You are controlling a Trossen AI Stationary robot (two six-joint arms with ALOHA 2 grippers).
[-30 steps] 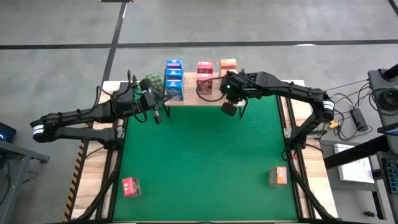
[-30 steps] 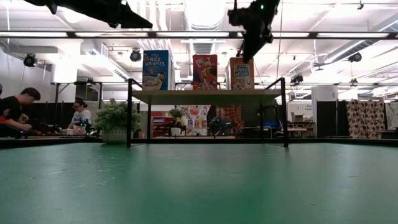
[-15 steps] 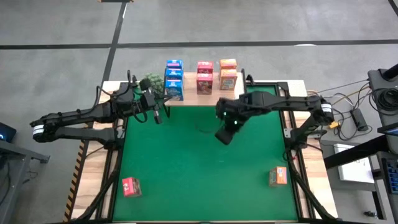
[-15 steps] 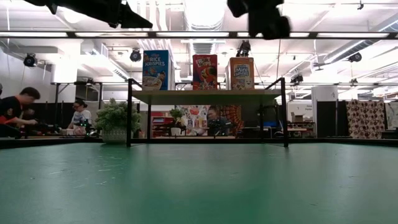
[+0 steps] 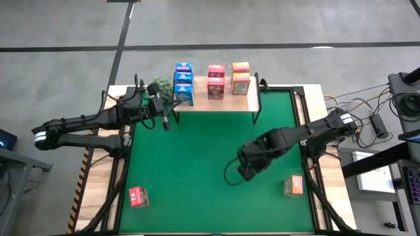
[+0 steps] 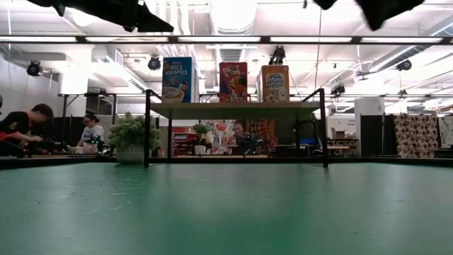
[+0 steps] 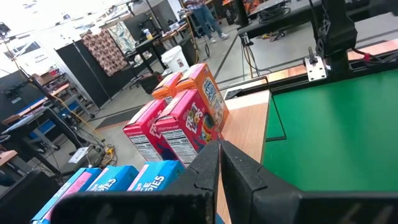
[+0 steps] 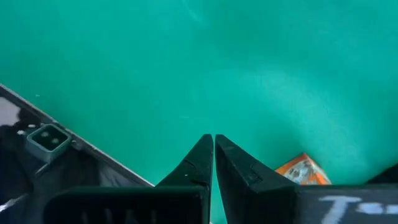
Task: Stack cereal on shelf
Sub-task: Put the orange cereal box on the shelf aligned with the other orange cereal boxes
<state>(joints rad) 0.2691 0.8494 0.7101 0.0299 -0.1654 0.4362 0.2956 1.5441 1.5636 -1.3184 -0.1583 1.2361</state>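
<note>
Your right gripper [image 5: 247, 173], fingers pressed together and empty, hangs above the green worktop [image 5: 197, 157] with the small orange printed cardboard cereal box [image 5: 293, 186] at its four o'clock. Judge that box light, stiff-walled and easily dented: open wide and pinch its two broad faces mid-height. The light wooden shelf [image 5: 249, 102] stands at twelve o'clock. Your left gripper [image 5: 165, 122] waits closed beside it.

Nine cereal boxes [image 5: 183, 84], one shelf [image 5: 216, 103], one plant [image 5: 159, 88]

Far off to my left a leafy green plant [image 5: 159, 87] sits at the green mat's [image 5: 197, 164] corner, people [image 6: 21, 127] seated beyond.
</note>
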